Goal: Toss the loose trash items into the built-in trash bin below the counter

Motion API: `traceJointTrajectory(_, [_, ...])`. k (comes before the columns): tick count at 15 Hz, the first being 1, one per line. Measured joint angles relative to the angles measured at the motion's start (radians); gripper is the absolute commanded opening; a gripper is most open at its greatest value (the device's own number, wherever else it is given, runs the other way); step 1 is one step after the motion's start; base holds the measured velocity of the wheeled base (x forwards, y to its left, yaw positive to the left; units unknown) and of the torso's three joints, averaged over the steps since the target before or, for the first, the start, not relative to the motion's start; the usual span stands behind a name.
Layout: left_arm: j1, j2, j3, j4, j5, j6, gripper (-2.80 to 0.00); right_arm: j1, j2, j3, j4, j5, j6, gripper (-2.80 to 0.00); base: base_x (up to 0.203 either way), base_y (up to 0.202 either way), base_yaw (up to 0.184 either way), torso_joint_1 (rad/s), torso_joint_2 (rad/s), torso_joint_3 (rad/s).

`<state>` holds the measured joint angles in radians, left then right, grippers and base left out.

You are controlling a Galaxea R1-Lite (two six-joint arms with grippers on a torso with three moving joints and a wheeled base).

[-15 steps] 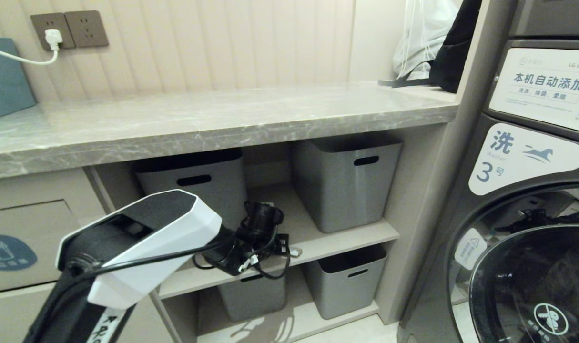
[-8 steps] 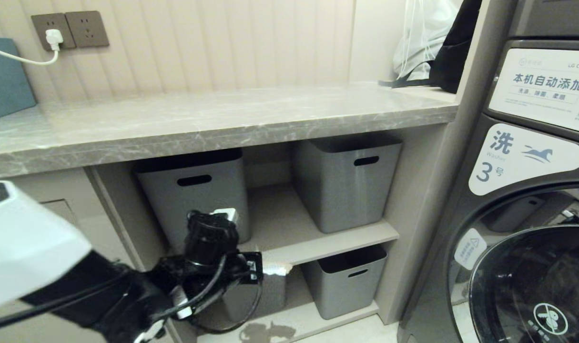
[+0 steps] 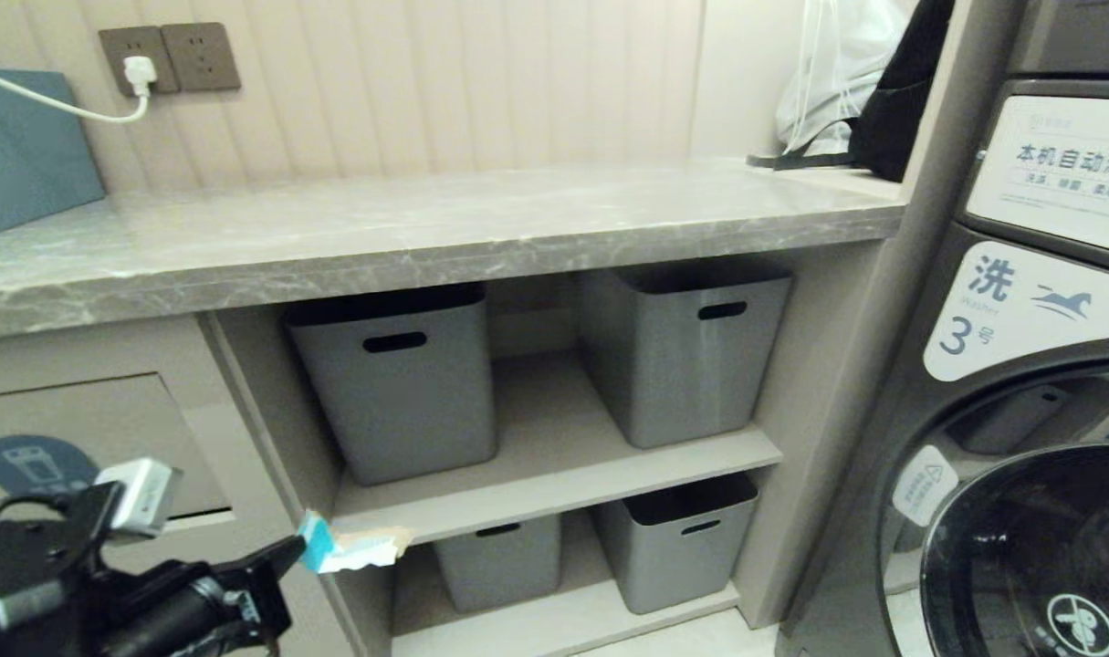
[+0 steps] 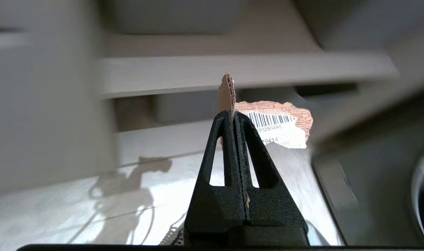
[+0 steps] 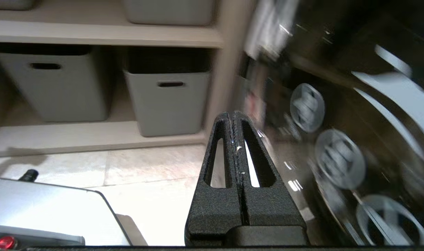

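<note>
Step in hand: carrying trash to the bin. Your left hand [image 3: 285, 554], closed on a cardboard scrap [image 3: 358, 549], sits low beside the bin flap [image 3: 88, 447] under the table [image 3: 426, 228]. Right hand [image 5: 234, 116]: closed, empty, parked. Next: push the flap inward, then release.

Torn barcoded cardboard scrap [image 4: 285, 125] pinched edgewise, off the floor
</note>
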<state>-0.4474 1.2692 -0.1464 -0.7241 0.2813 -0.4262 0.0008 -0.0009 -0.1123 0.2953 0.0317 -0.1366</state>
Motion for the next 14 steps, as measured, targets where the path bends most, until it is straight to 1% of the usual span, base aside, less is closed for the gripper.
traceJointTrajectory(3, [0.135,-0.099,0.064,0.0,0.0,-0.001,-2.8,-0.001,0.0,0.0,0.0,0.0,0.0,-2.8,0.002,-0.009,0.178,0.0,0.0,0.004])
traceJointTrajectory(4, [0.167,-0.119,0.08,0.0,-0.002,-0.002,-2.8,-0.001,0.0,0.0,0.0,0.0,0.0,-2.8,0.002,-0.009,0.172,0.002,0.0,0.002])
traceJointTrajectory(7, [0.205,-0.145,0.083,0.0,-0.003,-0.002,-2.8,0.0,0.0,0.0,0.0,0.001,0.001,-2.8,0.003,-0.009,0.174,0.002,0.0,0.001])
traceJointTrajectory(9, [0.228,-0.145,0.057,0.002,-0.02,0.0,-2.8,-0.001,0.0,0.0,0.0,0.001,0.003,-2.8,-0.004,-0.01,0.115,0.0,0.0,0.004])
traceJointTrajectory(12, [0.293,-0.106,-0.024,-0.003,-0.044,0.0,-2.8,-0.001,0.0,0.0,0.0,0.001,0.003,-2.8,0.0,0.0,0.0,0.0,0.0,0.0])
traceJointTrajectory(13, [0.333,-0.077,-0.06,-0.007,-0.061,0.0,-2.8,-0.001,0.0,0.0,0.0,0.0,0.004,-2.8,0.0,0.0,0.0,0.0,0.0,0.0])
traceJointTrajectory(14, [0.387,-0.043,-0.092,-0.011,-0.095,0.0,-2.8,0.0,0.0,0.0,0.0,-0.001,0.004,-2.8,0.0,0.0,0.0,0.0,0.0,0.0])
